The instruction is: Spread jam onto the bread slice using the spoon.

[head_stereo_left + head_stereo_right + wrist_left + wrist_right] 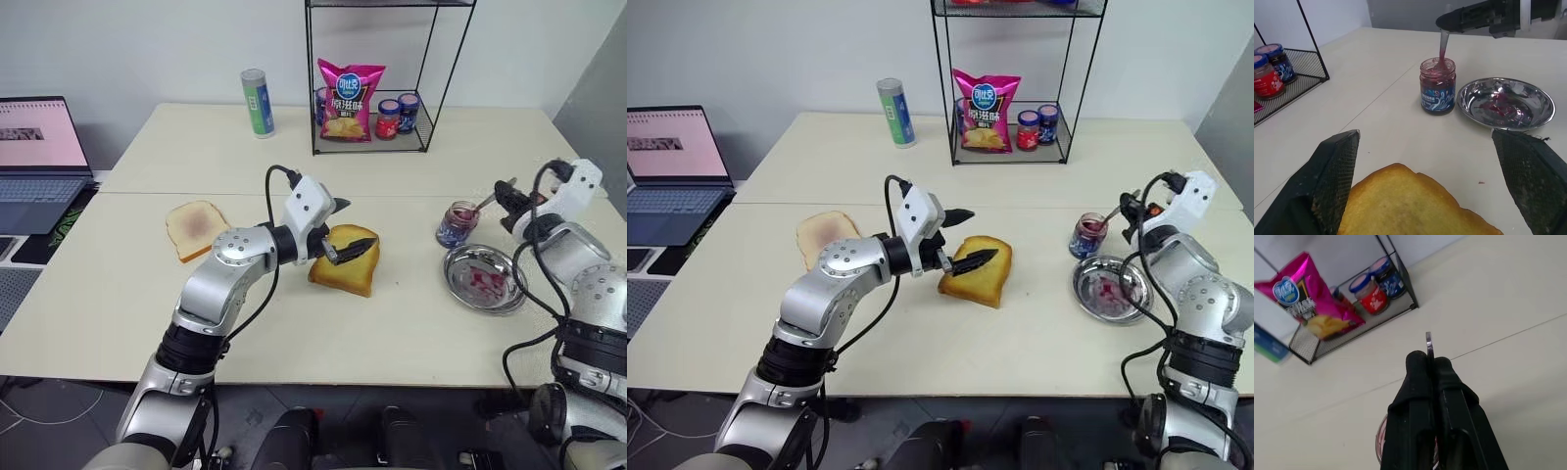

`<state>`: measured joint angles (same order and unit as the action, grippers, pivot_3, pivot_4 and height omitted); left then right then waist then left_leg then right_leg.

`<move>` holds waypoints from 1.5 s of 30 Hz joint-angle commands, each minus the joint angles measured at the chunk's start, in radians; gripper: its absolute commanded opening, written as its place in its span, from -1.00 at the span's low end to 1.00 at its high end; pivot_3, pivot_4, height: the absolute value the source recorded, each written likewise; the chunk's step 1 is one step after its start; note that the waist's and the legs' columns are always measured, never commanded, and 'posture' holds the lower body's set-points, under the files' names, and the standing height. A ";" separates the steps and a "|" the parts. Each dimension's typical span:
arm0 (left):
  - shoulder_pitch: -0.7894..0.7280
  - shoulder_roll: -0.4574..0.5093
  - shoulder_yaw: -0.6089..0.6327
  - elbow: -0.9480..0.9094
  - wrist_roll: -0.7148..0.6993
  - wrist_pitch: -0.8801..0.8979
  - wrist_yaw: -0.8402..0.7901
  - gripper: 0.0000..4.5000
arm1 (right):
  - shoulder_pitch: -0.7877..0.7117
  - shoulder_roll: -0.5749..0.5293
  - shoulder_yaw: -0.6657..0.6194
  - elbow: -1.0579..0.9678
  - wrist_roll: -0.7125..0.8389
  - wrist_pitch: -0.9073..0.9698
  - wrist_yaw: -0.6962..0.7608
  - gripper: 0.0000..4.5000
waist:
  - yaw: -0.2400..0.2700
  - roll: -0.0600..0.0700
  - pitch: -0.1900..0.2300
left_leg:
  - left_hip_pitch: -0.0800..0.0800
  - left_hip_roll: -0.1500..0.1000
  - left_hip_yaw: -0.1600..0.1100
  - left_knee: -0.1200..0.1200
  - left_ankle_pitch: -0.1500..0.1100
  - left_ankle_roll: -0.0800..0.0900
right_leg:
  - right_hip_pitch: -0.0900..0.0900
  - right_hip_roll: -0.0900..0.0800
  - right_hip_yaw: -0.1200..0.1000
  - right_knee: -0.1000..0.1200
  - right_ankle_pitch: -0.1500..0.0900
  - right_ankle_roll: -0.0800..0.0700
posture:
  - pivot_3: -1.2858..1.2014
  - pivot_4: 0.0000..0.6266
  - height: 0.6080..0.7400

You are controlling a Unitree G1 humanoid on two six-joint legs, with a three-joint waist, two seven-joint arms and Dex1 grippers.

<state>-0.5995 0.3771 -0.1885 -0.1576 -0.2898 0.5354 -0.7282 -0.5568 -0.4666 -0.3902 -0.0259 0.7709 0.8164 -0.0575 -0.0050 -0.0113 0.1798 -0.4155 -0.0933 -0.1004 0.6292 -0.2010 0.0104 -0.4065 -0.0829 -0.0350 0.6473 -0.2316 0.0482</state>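
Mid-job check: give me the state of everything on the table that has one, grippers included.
left gripper: open, astride the bread slice
right gripper: shut on spoon
spoon: bowl dipped in jam jar
jam jar: lid off
bread slice: bare
steel dish: jam-smeared
paler slice: smeared, flat
laptop: open

Silver-grey arms, white wrist housings, looping black cables, black seemingly mesh-textured fingers

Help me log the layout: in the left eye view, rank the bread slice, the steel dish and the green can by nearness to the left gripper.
1. Bread slice: right at the open left gripper, under its fingers.
2. Steel dish: off toward the robot's right.
3. Green can: at the table's far side.
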 commanded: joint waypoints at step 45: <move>-0.013 0.001 0.020 -0.018 -0.005 -0.012 0.007 1.00 | -0.096 0.143 -0.338 0.035 0.277 0.073 -0.250 -0.99 | 0.001 0.000 0.000 | 0.000 0.000 0.000 0.000 0.000 0.000 | 0.000 -0.001 0.000 0.000 0.000 0.000 | 0.03 -0.52 1.00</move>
<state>-0.5980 0.3784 -0.1864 -0.1579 -0.2905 0.5377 -0.7191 -0.6190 -0.3266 -0.6897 0.0253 0.9986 0.9106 -0.2864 -0.0039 -0.0113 0.1798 -0.4157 -0.0933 -0.1008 0.6290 -0.2009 0.0104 -0.4067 -0.0843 -0.0346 0.6473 -0.2315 0.0480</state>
